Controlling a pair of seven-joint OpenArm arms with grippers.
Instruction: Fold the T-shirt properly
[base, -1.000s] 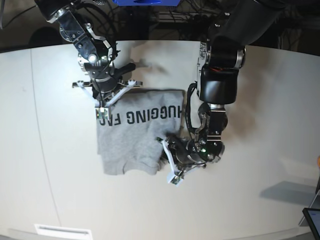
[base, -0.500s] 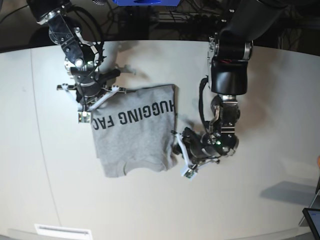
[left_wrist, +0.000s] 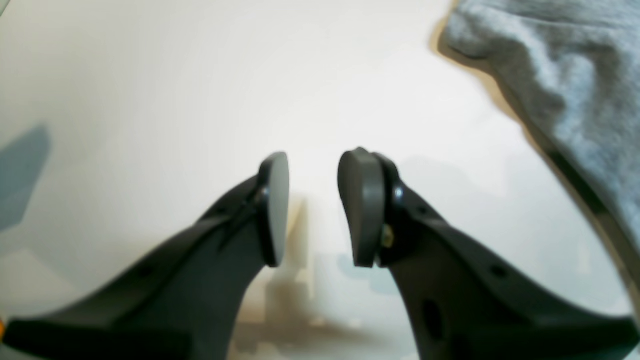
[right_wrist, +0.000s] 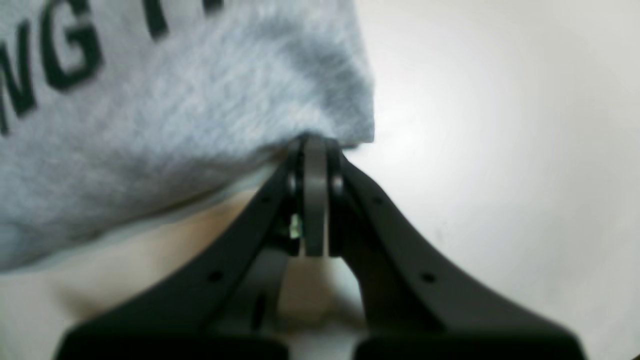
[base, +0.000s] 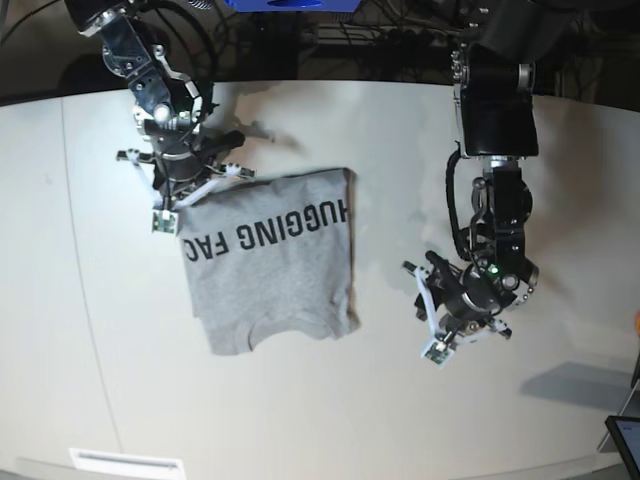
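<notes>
White tabletop (base: 560, 200) fills the scene, dark cables and gear behind its far edge. T-shirt (base: 270, 270) lies flat mid-tabletop, lettering side up, black capitals "HUGGING FAC" readable upside down from the base view, collar toward the near edge. Right arm reaches down from the far side of the T-shirt; right gripper (right_wrist: 315, 150) fingers (right_wrist: 315, 200) clenched on the T-shirt's far corner, next to the "FAC" end of the print, cloth pinched and bunched right at the tips. Left arm hangs down well apart from the T-shirt, on the side away from the right arm, wrist bent low over bare tabletop. Left gripper (left_wrist: 312, 200) fingers (left_wrist: 362, 205) released, gap between pads, holding nothing. T-shirt edge just shows at the corner of the left wrist view, clear of those fingers.
</notes>
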